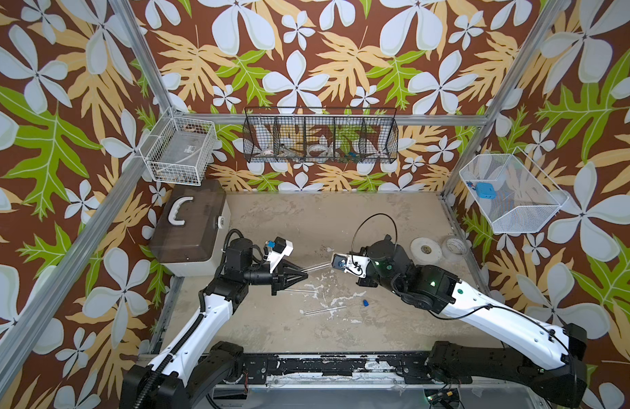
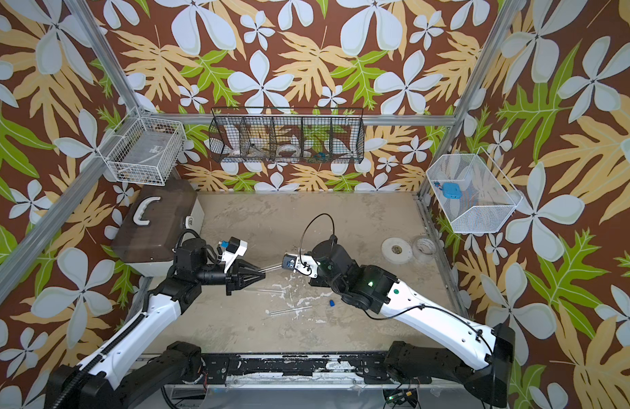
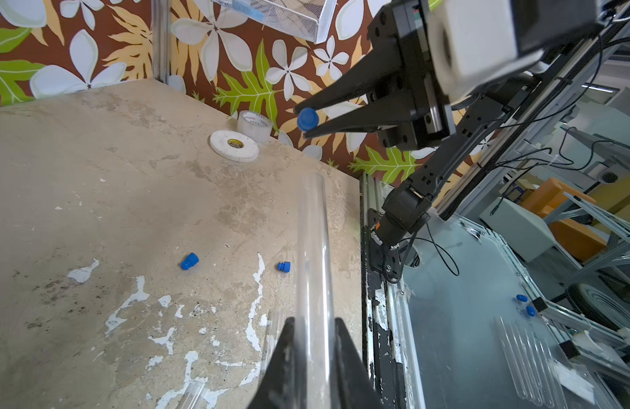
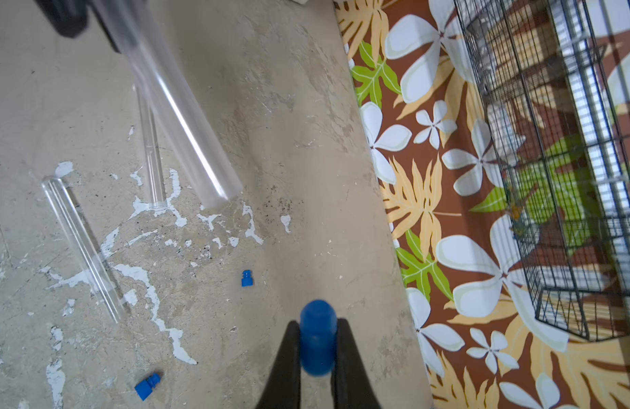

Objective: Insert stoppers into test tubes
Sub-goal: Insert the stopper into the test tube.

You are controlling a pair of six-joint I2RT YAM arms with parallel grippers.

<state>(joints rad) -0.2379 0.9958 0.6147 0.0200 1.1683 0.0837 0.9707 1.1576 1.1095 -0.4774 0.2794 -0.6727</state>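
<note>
**Tube and stopper held mouth to tip over a cluttered table**

Rings the table [image 1: 271,219] with bystanders: a brown-lidded case [image 1: 189,226] at the back left, a white tape roll [image 1: 426,249] just beside a clear tape roll [image 1: 455,246] at the back right, all well apart from the grippers. Hangs a white wire basket [image 1: 171,173], a black wire basket [image 1: 377,124] and a white mesh basket [image 1: 518,216] on the walls, the last holding a flat blue square [image 1: 485,189]. Leaves one loose test tube [image 4: 83,248] and another loose test tube [image 4: 150,148] flat on the table between the arms, with a loose stopper [image 4: 247,278] and a second loose stopper [image 4: 147,385] near them.

Clamps the left gripper [image 3: 314,320] on the held test tube [image 3: 313,248], raised off the table. Runs its long axis roughly level, out from the fingertips toward the right gripper [image 3: 301,122], open mouth leading. Pinches the held stopper [image 4: 317,336] between the right gripper's closed fingers, long axis across them, rounded end outward. Shows mouth and stopper near but apart.
</note>
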